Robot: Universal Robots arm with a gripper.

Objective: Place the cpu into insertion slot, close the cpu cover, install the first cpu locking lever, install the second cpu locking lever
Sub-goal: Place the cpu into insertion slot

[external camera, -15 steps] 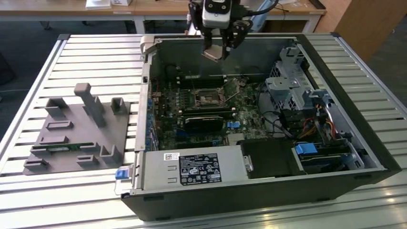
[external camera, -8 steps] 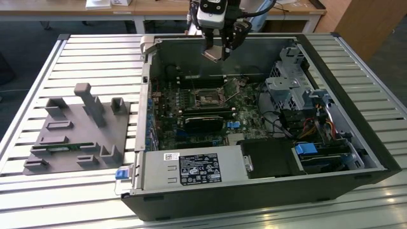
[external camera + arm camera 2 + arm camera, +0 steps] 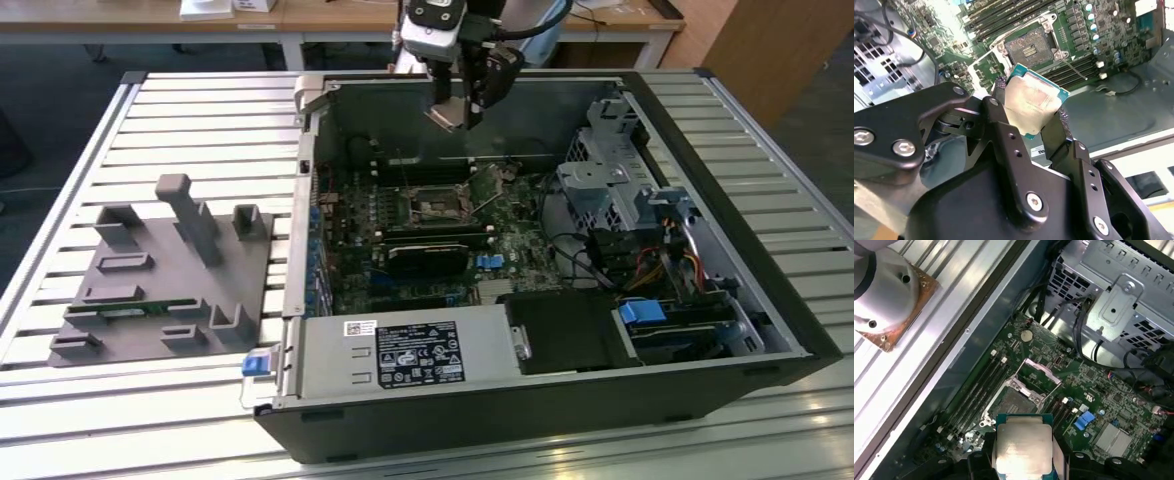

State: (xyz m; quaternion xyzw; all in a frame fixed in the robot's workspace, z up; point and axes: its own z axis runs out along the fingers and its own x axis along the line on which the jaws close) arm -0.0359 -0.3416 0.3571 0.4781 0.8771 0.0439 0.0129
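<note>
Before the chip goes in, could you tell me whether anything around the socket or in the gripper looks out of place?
Nothing stands out. The gripper holds the cpu clamped above the board; the insertion slot lies empty and unobstructed, and the cpu cover stands raised at its edge.

cpu: silvery top, teal edge | circuit board: green | tool: black
</note>
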